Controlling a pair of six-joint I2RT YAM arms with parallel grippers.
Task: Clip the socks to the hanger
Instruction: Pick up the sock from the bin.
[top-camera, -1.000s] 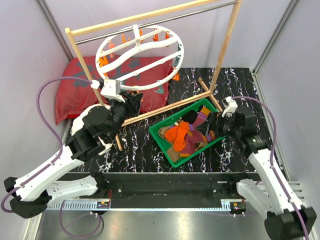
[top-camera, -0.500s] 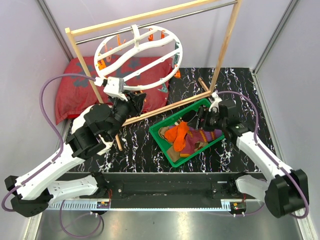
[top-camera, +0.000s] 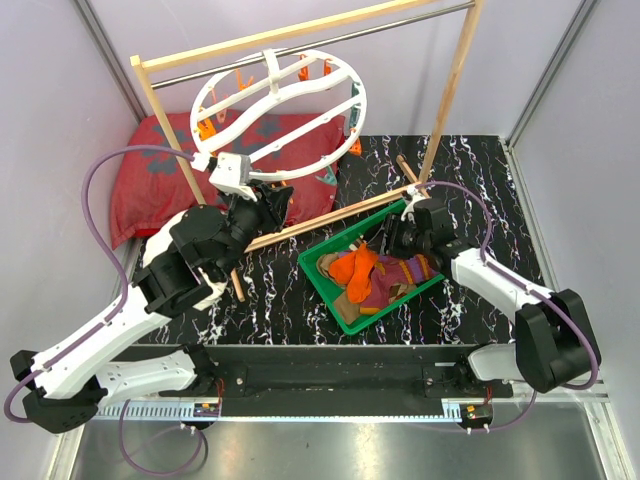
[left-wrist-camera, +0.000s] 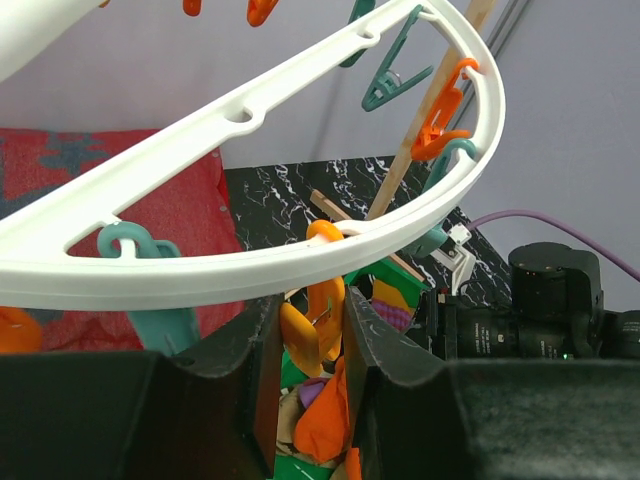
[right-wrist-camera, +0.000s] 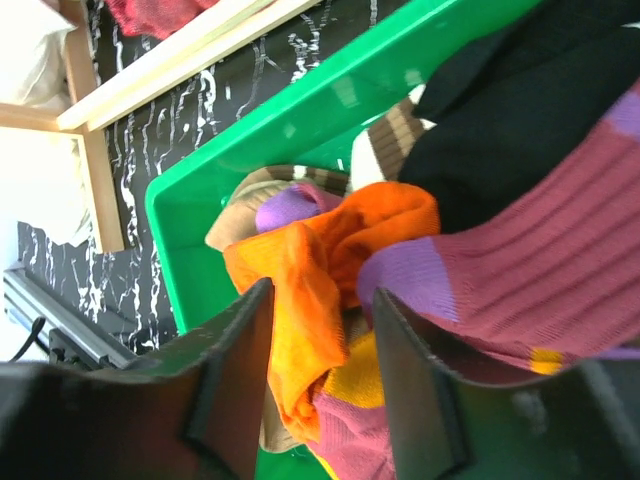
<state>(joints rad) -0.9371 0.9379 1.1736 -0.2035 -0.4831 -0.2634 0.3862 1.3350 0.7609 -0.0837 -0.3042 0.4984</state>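
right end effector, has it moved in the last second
Yes: the right end effector went left, from the green bin's right rim to over the socks inside.

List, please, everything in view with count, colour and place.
hanger: one, white, hung on the rack, back left
clips: many, orange and teal, on the hanger
rack: one, wood with metal bar, back
cushion: one, red patterned, back left
bin: one, green, centre right
socks: several, orange, purple, brown, black, in the bin
table: one, black marbled, under everything
left gripper: one, black, shut on an orange clip under the hanger
right gripper: one, black, jaws apart over the orange sock
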